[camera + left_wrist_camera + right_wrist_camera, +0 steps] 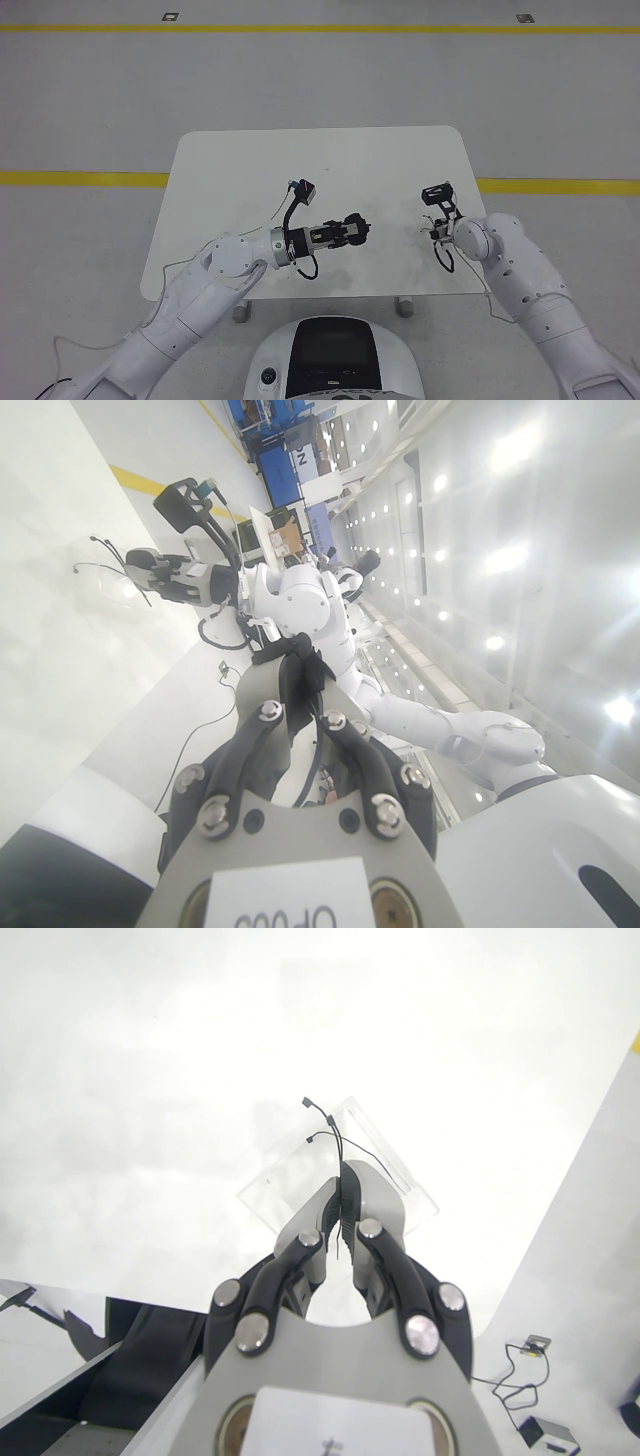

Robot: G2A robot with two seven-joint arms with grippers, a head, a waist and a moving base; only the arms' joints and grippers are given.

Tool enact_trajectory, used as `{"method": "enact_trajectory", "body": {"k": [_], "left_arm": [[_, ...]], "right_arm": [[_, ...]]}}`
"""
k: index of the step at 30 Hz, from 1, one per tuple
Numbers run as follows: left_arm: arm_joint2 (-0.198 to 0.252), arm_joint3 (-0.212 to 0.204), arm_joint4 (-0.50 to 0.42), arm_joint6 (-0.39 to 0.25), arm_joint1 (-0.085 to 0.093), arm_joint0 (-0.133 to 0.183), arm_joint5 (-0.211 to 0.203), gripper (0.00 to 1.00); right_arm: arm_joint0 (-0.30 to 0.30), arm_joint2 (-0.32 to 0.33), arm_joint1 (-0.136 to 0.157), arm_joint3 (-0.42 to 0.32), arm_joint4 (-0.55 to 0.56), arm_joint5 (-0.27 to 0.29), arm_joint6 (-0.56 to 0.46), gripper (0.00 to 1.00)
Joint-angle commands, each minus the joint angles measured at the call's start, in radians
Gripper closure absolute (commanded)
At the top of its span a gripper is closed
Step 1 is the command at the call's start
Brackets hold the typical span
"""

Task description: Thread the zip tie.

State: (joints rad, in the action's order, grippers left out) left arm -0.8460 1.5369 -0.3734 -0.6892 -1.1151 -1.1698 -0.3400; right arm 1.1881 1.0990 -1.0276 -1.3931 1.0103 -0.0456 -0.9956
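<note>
Overhead, left gripper [362, 228] and right gripper [432, 232] hang apart over the white table [300, 160]. Left wrist view: its fingers meet at the tips. Right wrist view: that gripper pinches a zip tie [330, 1118] over a clear tray [270, 1180]

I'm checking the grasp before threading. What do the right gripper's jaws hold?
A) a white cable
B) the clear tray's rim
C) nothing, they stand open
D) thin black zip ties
D: in the right wrist view the right gripper has its jaws shut on thin black zip ties, with the clear tray behind them.
</note>
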Motion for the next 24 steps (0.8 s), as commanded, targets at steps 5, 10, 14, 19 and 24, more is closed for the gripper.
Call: {"method": "enact_trajectory", "body": {"k": [5,10,14,19,24], "left_arm": [[0.0,0.0,0.0,0.0,0.0,0.0,0.0,1.0],[0.0,0.0,0.0,0.0,0.0,0.0,0.0,1.0],[0.0,0.0,0.0,0.0,0.0,0.0,0.0,1.0],[0.0,0.0,0.0,0.0,0.0,0.0,0.0,1.0],[0.0,0.0,0.0,0.0,0.0,0.0,0.0,1.0]], "right_arm": [[-0.038,-0.026,-0.014,0.057,-0.005,0.002,0.009,0.86],[-0.061,-0.041,-0.024,0.091,-0.011,0.005,0.012,0.75],[-0.073,-0.047,-0.03,0.109,-0.012,0.01,0.01,0.74],[-0.078,-0.049,-0.034,0.117,-0.006,0.011,0.007,0.76],[-0.064,-0.039,-0.033,0.096,0.003,0.012,-0.003,0.8]]}}
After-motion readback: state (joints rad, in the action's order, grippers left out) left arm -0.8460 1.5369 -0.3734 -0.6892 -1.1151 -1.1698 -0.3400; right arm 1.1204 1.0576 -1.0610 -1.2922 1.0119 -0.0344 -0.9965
